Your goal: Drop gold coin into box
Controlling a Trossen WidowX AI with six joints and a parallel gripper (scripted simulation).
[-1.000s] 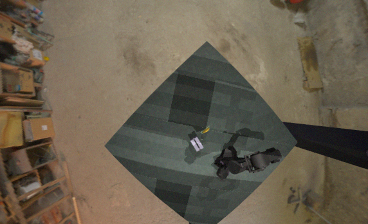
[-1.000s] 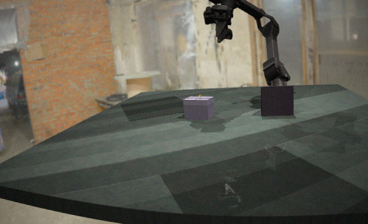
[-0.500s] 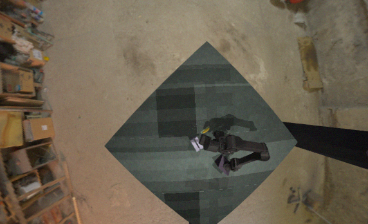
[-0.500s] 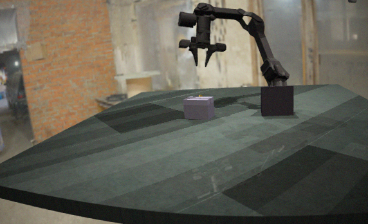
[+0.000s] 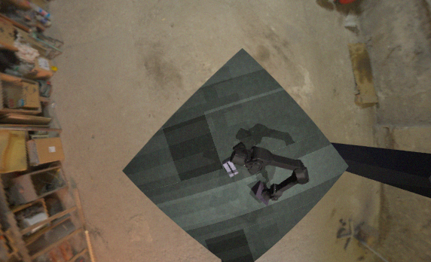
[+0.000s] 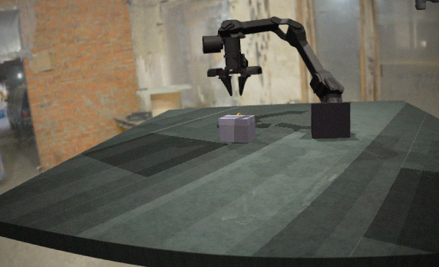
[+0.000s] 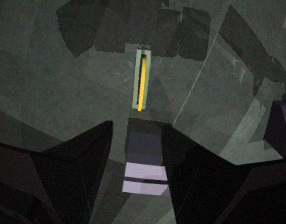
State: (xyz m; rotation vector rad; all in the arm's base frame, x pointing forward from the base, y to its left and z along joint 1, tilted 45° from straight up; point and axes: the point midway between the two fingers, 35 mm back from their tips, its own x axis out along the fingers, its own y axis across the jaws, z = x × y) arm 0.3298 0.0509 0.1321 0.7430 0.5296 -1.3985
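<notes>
The gold coin (image 7: 142, 82) stands on edge in its narrow green holder (image 7: 148, 62). The coin's top also shows in the exterior view (image 6: 239, 113), just behind the box. In the top view the arm hides coin and holder. The closed light grey-lilac box (image 5: 233, 172) (image 6: 236, 130) (image 7: 144, 171) stands beside the holder, a thin dark slot across its lid. My gripper (image 6: 236, 94) (image 7: 137, 129) is partly open and empty, pointing down, well above box and coin. In the wrist view the coin lies ahead of the fingertips, nearly lengthwise between the two finger lines; the box shows between the fingers.
The dark arm base block (image 5: 259, 193) (image 6: 331, 120) (image 7: 279, 125) stands on the patchy green table (image 5: 243, 64) (image 6: 197, 192), to the right of the box in the exterior view. The arm's shadow falls on the table around the holder.
</notes>
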